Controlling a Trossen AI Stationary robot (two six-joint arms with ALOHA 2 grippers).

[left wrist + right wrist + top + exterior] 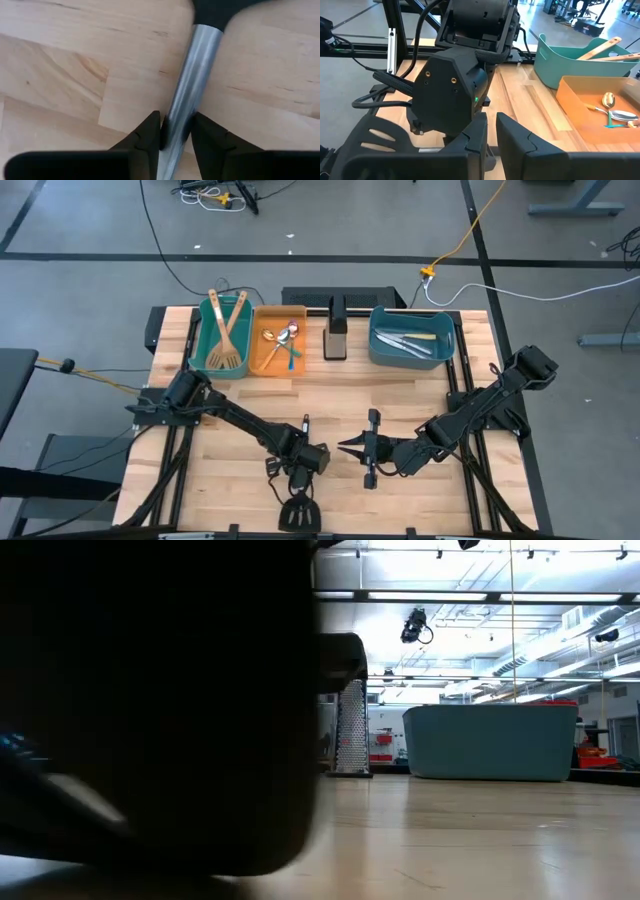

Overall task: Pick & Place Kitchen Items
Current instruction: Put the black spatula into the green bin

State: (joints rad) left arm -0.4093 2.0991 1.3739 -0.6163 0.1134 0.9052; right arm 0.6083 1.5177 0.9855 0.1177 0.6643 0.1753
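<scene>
The black slotted turner [300, 513] lies along the table near its near edge, with its steel handle [192, 75] pointing toward the far edge. My left gripper [300, 465] stands over it and is shut on the handle. My right gripper [345, 447] is just to the right of it, slightly open and empty, with its fingers pointing at the left gripper [455, 85]. The turner's head also shows in the right wrist view [372, 142]. In the low view a dark mass [150, 710] fills the left half. My left gripper pinches the turner's steel handle [176, 117] between its two fingers, on the stretch near the black head [215, 12]. The fingers come from above, pointing down, and lie across the handle. Whether the turner lies on the table or is just clear of it, I cannot tell.
Along the far edge stand a teal bin [212, 355] with wooden spatulas, an orange bin [262, 358] with spoons, a steel grater [336, 332] and a blue bin [385, 352] with silver knives. Bare wood lies between the bins and the grippers.
</scene>
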